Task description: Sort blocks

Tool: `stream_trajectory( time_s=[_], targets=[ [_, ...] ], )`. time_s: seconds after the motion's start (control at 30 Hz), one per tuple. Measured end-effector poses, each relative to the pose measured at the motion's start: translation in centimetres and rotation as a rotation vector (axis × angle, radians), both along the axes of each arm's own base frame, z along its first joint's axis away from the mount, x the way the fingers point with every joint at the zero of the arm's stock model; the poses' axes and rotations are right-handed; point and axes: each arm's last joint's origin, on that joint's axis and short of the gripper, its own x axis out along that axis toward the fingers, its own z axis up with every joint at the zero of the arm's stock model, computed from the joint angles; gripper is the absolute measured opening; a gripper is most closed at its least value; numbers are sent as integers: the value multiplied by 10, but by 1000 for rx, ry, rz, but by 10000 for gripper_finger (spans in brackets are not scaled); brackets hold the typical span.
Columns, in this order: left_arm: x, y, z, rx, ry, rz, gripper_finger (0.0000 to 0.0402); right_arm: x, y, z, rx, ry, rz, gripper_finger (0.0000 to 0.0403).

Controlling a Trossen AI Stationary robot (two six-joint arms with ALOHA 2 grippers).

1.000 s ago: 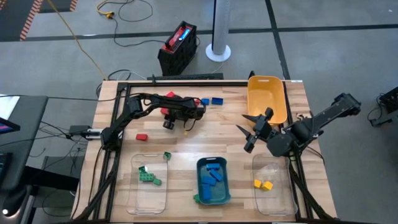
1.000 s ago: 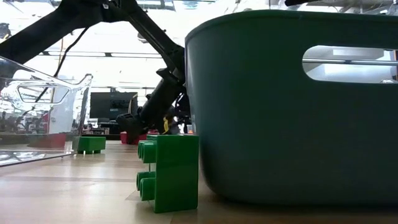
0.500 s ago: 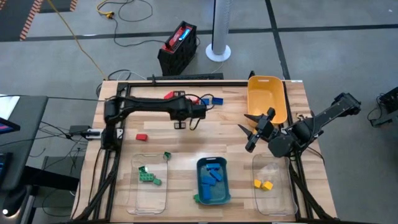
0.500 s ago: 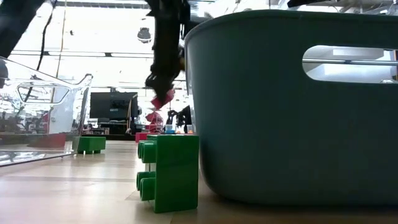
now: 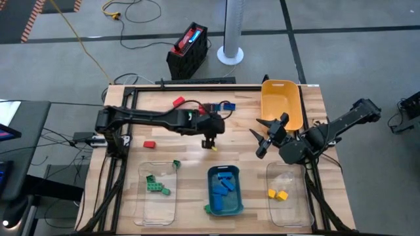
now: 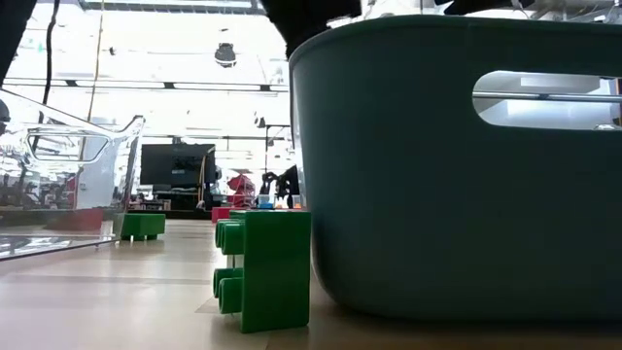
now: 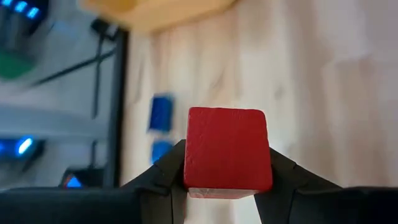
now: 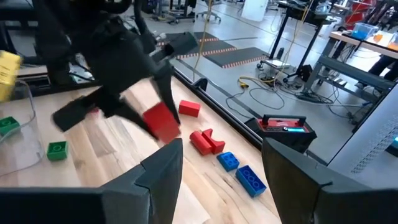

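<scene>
One red block [image 7: 227, 149], we note, sits clamped in the left gripper [image 5: 210, 140], now carried nearer the teal bin [image 5: 225, 190]; the right gripper [image 5: 269, 139] waits, fingers apart and empty.

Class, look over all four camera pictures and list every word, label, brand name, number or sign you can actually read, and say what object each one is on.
None can be read.
Red block in the left claw: plain face, no print.
Teal bin, green brick: no lettering shows.
Black-and-red box on the floor: any label too small to read.
Monitor in the room behind: dark, nothing legible.
</scene>
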Motion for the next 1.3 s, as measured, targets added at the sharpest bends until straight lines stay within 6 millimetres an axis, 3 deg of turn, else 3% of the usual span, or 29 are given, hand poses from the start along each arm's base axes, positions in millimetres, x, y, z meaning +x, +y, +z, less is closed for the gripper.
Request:
stream_trajectory(
  time_s=[0.2, 0.33, 0.43, 0.63, 0.93, 1.13, 1.3],
  targets=[
    [12, -1, -24, 6, -190, -149, 125, -1, 2, 0, 1, -1, 8, 230],
    [16, 8, -38, 78, -354, -173, 125, -6, 8, 1, -47, -12, -10, 230],
    [17, 16, -42, 24, -437, -226, 125, -15, 11, 4, -74, -40, -30, 230],
    [20, 19, -32, -88, -567, -322, 144, -18, 13, -8, -90, 68, 16, 230],
    [22, 13, -17, -237, -725, -513, 134, -5, 22, -24, -159, 207, 76, 230],
    [21, 12, -10, -217, -772, -574, 137, 13, 26, -31, -109, 268, 182, 230],
    [21, 9, -9, -202, -778, -597, 138, 25, 15, -38, -133, 309, 118, 230]
  ],
)
